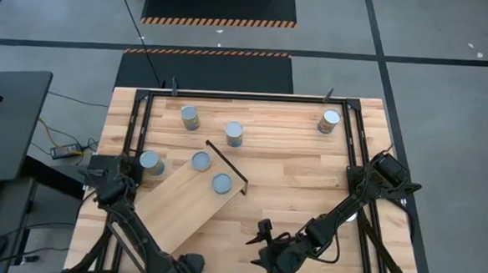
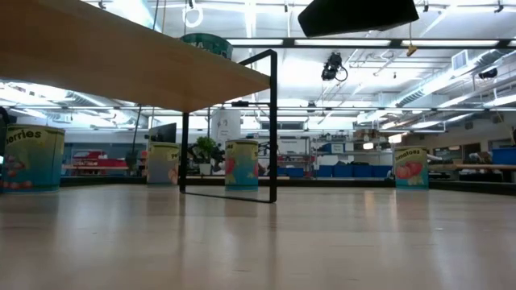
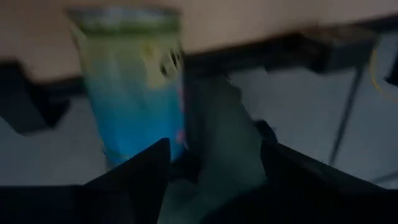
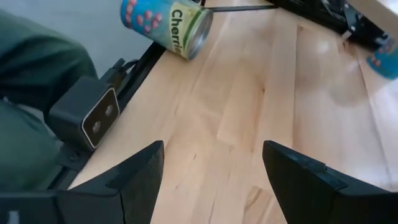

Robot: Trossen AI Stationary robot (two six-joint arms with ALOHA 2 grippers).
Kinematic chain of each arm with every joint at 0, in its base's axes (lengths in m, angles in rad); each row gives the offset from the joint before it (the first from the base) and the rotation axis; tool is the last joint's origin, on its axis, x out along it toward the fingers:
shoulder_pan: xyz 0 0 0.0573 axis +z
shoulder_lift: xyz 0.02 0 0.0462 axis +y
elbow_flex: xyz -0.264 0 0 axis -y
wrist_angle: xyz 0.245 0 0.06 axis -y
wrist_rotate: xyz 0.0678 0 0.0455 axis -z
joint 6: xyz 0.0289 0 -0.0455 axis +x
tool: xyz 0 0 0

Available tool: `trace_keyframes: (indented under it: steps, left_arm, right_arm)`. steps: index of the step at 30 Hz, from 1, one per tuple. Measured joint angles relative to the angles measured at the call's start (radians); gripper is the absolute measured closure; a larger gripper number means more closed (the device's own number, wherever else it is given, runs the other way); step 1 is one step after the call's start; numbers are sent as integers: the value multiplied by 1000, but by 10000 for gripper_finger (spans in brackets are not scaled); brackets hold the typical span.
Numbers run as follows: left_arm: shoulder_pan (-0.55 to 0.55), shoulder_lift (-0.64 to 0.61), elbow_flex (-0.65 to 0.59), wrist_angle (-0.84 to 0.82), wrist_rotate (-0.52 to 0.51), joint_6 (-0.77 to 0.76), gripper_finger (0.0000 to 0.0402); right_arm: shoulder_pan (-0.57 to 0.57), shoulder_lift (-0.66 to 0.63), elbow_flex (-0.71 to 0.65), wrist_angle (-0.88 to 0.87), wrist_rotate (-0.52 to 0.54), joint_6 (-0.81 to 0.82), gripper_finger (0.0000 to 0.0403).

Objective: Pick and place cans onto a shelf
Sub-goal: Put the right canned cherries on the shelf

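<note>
clearly the left gripper [image 3: 211, 180], fingers spread with nothing pinched, sat at the table's near edge just beside an upright can [image 1: 150, 162], which rose off to the left behind its left finger. the shelf [image 1: 192, 202] lay just beyond; the right gripper [image 4: 211, 180] waited spread, well apart.

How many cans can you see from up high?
6. Two on the shelf: and. One at its left edge. Three on the table. Others may be hidden.

We see even overhead light on the high view. In the low view, ceiling strips glare at upper right. The left wrist view is dim and blurred; the right wrist view is sharp.
</note>
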Motion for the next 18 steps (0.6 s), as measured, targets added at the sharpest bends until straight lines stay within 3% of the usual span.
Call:
trace_keyframes:
  steps: [11, 18]
  left_arm:
    - [-25, 3, 57, 77, -10, -54, 157]
    - [-43, 9, 56, -140, 6, -55, 157]
  right_arm:
    - [-17, 0, 0, -5, 0, -57, 124]
    - [-28, 0, 0, -7, 0, -56, 124]
